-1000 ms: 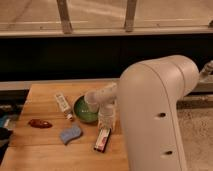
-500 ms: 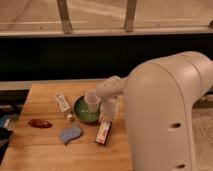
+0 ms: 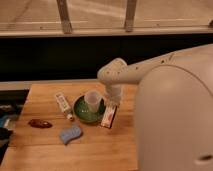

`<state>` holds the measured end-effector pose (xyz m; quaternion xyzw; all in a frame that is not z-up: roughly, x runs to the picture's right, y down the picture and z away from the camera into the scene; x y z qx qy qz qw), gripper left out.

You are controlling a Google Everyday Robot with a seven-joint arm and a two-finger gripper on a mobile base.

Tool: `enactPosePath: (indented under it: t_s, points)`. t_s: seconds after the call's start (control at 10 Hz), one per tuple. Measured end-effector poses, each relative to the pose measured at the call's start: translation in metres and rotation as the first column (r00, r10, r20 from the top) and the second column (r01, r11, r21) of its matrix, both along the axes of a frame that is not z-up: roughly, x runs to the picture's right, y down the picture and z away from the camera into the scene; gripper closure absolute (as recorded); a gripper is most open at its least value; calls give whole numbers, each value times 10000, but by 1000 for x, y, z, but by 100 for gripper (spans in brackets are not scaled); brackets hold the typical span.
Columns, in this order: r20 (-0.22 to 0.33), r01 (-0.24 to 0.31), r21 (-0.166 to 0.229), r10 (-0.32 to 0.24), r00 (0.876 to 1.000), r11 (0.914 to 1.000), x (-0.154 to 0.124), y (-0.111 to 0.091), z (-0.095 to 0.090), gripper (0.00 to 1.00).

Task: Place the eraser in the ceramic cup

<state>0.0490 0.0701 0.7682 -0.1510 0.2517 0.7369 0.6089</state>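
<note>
The eraser [image 3: 108, 116], a flat white block with a red and dark band at its near end, hangs in my gripper just right of the green bowl [image 3: 80, 114]. The pale ceramic cup [image 3: 92, 101] stands upright at the bowl, apparently inside it. My gripper [image 3: 111, 105] hangs from the white arm directly over the far end of the eraser, right beside the cup. The eraser is held clear of the table.
On the wooden table [image 3: 45, 150] a white labelled tube [image 3: 63, 105] lies left of the bowl. A light-blue wavy sponge [image 3: 70, 133] and a red-brown object [image 3: 40, 123] lie nearer the front left. My bulky arm body [image 3: 175, 115] fills the right side.
The eraser has shifted from in front of the bowl to right beside it, with the gripper staying over it. My arm body has swung to the right.
</note>
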Motion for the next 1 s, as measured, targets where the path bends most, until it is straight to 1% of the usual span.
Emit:
enactPosePath:
  t_s: [0.1,0.2,0.3,0.4,0.5,0.6,0.7,0.8,0.9,1.0]
  points:
    - [-44,175,524,-173,9998,9985,-2,-22,-10,85]
    - [-111,421,1142,-411,9991,9926,-5,-50,-23,85]
    - [-120,685,1828,-674,9977,9808,-13,-80,-35,85]
    - [-92,871,2316,-874,9961,9689,-21,-100,-41,85]
    - [21,1126,2960,-1185,9929,9485,-35,-123,-47,85]
    - [196,1412,3676,-1595,9870,9192,-49,-143,-51,85]
    - [331,1657,4170,-1971,9798,8937,-58,-154,-51,85]
    - [565,1840,4704,-2376,9697,8630,-66,-163,-50,85]
    - [874,1867,4978,-2632,9608,8469,-70,-167,-45,85]
    - [1065,1852,5084,-2748,9556,8410,-72,-170,-41,85]
